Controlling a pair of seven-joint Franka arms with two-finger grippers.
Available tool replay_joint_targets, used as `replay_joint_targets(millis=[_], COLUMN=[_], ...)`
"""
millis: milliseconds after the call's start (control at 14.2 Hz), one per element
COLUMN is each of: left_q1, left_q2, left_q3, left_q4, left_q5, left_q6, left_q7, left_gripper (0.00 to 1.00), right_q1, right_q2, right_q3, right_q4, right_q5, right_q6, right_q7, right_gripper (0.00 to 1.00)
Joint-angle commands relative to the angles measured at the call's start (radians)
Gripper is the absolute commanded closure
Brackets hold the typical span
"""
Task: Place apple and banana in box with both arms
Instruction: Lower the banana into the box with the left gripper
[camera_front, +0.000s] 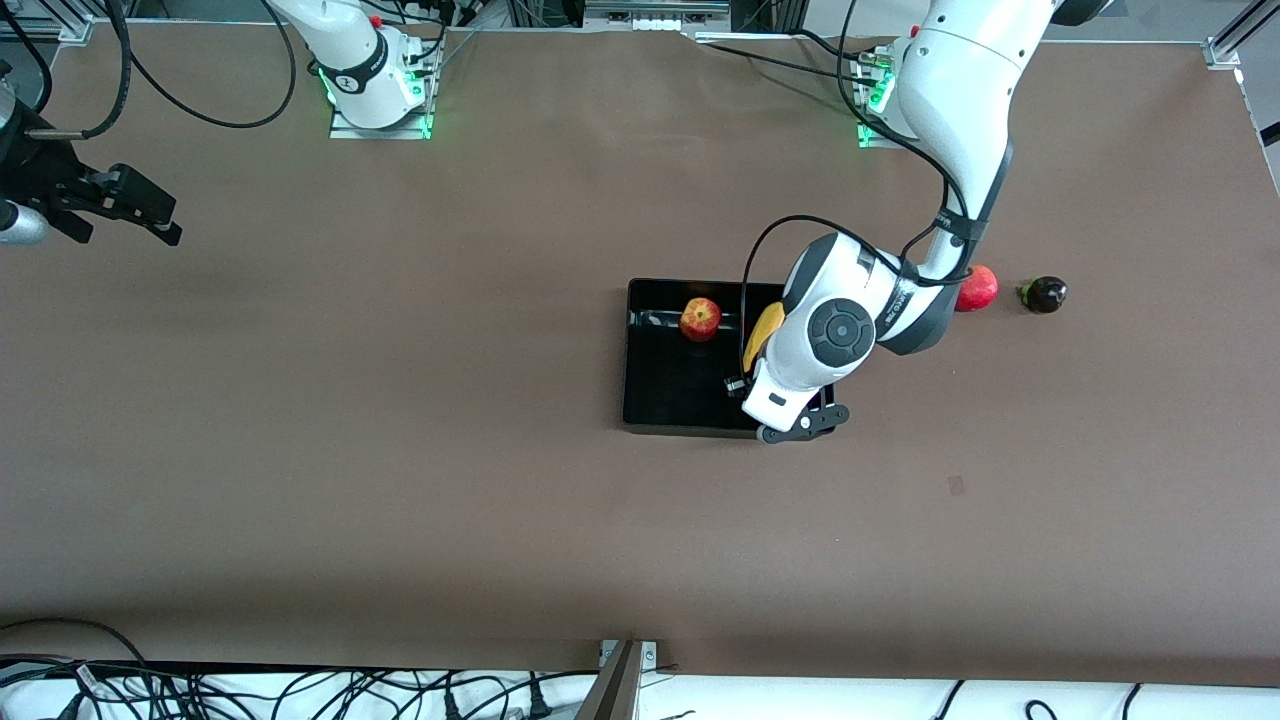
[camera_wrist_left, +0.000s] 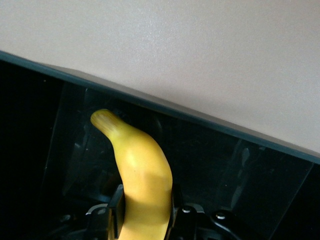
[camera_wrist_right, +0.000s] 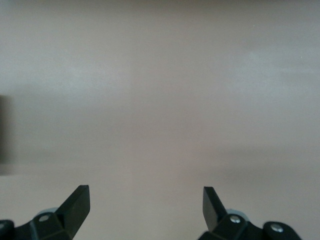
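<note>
Two white arms (camera_front: 940, 120) are showing, each carrying one gripper. One black box (camera_front: 660, 400) is lying under the left gripper (camera_wrist_left: 145, 220). Four fruits are showing: one apple (camera_front: 700, 318), one banana (camera_wrist_left: 140, 175), one red pomegranate (camera_front: 978, 288), one dark fruit (camera_front: 1044, 294).

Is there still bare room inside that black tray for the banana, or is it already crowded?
The shallow black plastic tray is bare from the small red-yellow apple down to its camera-side wall. The crowded side faces the left arm's end, where the left hand grips the long yellow banana above it.
</note>
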Motion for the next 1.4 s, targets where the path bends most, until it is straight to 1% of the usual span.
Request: replay_joint_targets(millis=[0,211,561,632,702,772,842,912,982,1053,1123,1193,1263,1333], left_q1=[0.006,0.006,0.006,0.008,0.008,0.008,0.008,0.008,0.018,0.023,0.024,0.028,0.029,0.029], left_q2=[0.012,0.020,0.029,0.032,0.034,0.034,0.032,0.032,0.031,0.028,0.026,0.024,0.021,0.014], left_q3=[-0.018,-0.020,-0.020,-0.020,-0.020,-0.020,-0.021,-0.027,-0.033,-0.041,-0.046,-0.046,-0.047,-0.047], left_q4=[-0.016,-0.039,-0.039,-0.039,-0.039,-0.039,-0.039,-0.039,-0.039,-0.037,-0.037,-0.037,-0.036,-0.034], left_q5=[0.024,0.037,0.044,0.044,0.044,0.044,0.044,0.044,0.053,0.067,0.070,0.070,0.070,0.072], left_q6=[0.054,0.096,0.102,0.104,0.104,0.104,0.102,0.101,0.098,0.095,0.093,0.090,0.087,0.069], left_q7=[0.015,0.015,0.015,0.015,0.015,0.015,0.015,0.015,0.013,0.012,0.010,0.009,0.007,0.007], left_gripper=[1.00,1.00,1.00,0.97,0.86,0.83,0.79,0.59,0.47,0.37,0.31,0.28,0.18,0.10], right_q1=[-0.014,-0.014,-0.014,-0.014,-0.014,-0.014,-0.014,-0.014,-0.016,-0.016,-0.016,-0.014,-0.013,-0.013], right_q2=[0.010,0.010,0.010,0.010,0.010,0.010,0.010,0.010,0.010,0.010,0.010,0.010,0.016,0.016], right_q3=[0.011,0.010,0.010,0.010,0.010,0.010,0.010,0.010,0.010,0.010,0.011,0.011,0.011,0.011], right_q4=[0.024,0.022,0.022,0.022,0.022,0.022,0.022,0.022,0.022,0.022,0.024,0.024,0.024,0.024], right_q5=[0.001,0.001,0.001,0.001,0.001,0.001,0.001,0.001,0.001,0.001,0.001,0.001,0.002,0.002], right_q6=[-0.005,-0.005,-0.005,-0.005,-0.005,-0.005,-0.005,-0.005,-0.005,-0.005,-0.005,-0.005,-0.005,-0.005], right_q7=[-0.009,-0.009,-0.009,-0.009,-0.009,-0.009,-0.009,-0.009,-0.011,-0.011,-0.011,-0.011,-0.011,-0.011], right_gripper=[0.00,0.00,0.00,0.00,0.00,0.00,0.00,0.00,0.00,0.00,0.00,0.00,0.00,0.00])
